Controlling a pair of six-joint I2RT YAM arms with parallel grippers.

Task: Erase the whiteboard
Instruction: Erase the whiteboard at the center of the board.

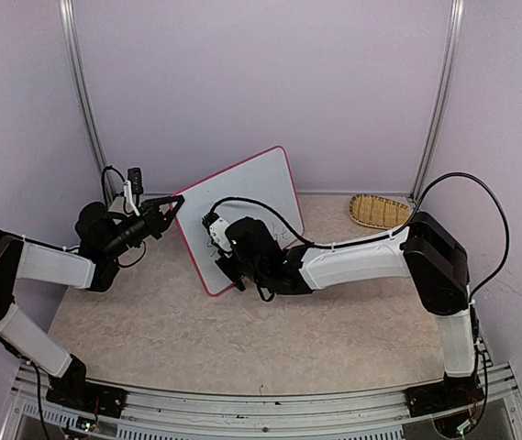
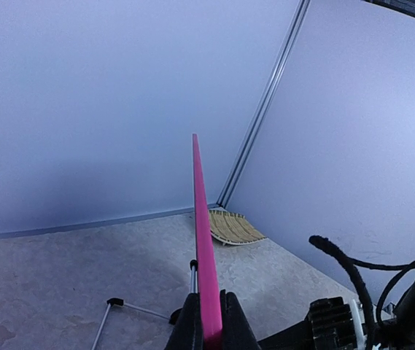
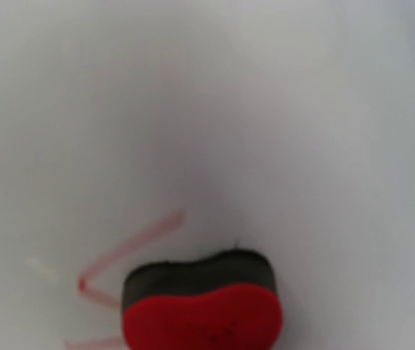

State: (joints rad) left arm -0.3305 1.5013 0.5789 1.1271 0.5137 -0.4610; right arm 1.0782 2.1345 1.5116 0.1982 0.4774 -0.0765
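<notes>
The whiteboard (image 1: 262, 188), white with a pink-red frame, stands tilted on edge at the back of the table. My left gripper (image 1: 176, 202) is shut on its left frame edge; in the left wrist view the pink frame (image 2: 201, 233) runs up from between the black fingers (image 2: 189, 328). My right gripper (image 1: 216, 240) presses against the board's lower face, shut on a red eraser with a black felt pad (image 3: 201, 306). Its fingers are hidden in the right wrist view. Faint red marker strokes (image 3: 130, 244) lie just left of the eraser on the white surface (image 3: 265, 109).
A woven straw basket (image 1: 379, 211) lies at the back right by the wall, also showing as a basket (image 2: 235, 227) in the left wrist view. A thin wire leg with a black tip (image 2: 112, 302) rests on the tabletop behind the board. Purple walls close in the back and sides.
</notes>
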